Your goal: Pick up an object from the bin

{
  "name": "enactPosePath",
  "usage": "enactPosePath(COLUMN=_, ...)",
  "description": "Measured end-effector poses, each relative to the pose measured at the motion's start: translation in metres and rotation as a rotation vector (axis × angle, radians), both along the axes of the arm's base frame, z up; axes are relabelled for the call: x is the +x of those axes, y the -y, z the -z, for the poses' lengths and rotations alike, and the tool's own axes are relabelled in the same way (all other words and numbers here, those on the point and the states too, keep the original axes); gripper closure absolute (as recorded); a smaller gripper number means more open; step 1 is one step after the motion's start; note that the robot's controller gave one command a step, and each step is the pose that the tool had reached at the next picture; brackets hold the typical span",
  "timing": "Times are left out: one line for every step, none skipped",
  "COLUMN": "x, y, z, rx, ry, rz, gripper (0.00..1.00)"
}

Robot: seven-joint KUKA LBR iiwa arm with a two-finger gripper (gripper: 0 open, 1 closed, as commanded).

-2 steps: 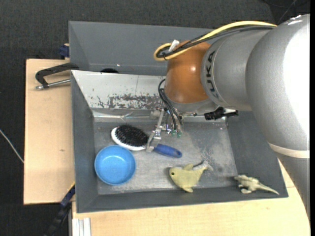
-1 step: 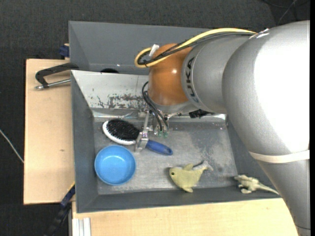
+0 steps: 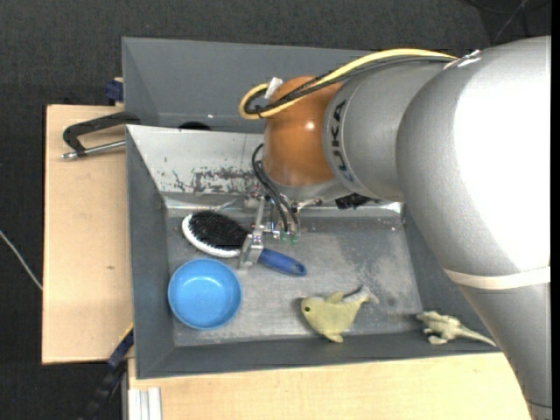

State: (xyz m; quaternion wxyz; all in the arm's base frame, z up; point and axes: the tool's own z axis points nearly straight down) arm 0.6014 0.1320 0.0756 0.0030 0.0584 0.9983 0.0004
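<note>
Nearest me, at the right end of the bin's [image 3: 367, 254] near rim, I see a small tan toy lizard [image 3: 448, 327]. Just beyond it, on the floor right of middle, lies an olive toy fish [image 3: 332, 313], well apart from everything else. At the near left sits a blue bowl [image 3: 204, 294], upright, mouth up. Just past the bowl lies a brush [image 3: 213, 232]: white oval head with black bristles to the left, blue handle running off to the near right. My gripper [image 3: 253, 252] is down at the brush's neck, where head meets handle, just beyond the bowl's far right edge. From here I can't make out whether it is released or clenched, or whether it touches the brush. Farther back, the orange cover [image 3: 297, 143] and yellow cable [image 3: 385, 60] on the wrist hang over the far wall.
</note>
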Motion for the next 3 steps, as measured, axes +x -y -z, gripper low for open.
enactPosePath(x=0.001, y=-0.002, z=-0.003, rx=0.002, ry=-0.002, rz=-0.002, gripper=1.00)
enactPosePath(x=0.002, y=-0.003, z=-0.017, rx=0.001, ry=0.000, rz=-0.003, gripper=1.00)
enactPosePath(x=0.005, y=-0.004, z=-0.102, rx=0.003, ry=0.007, rz=-0.005, gripper=1.00)
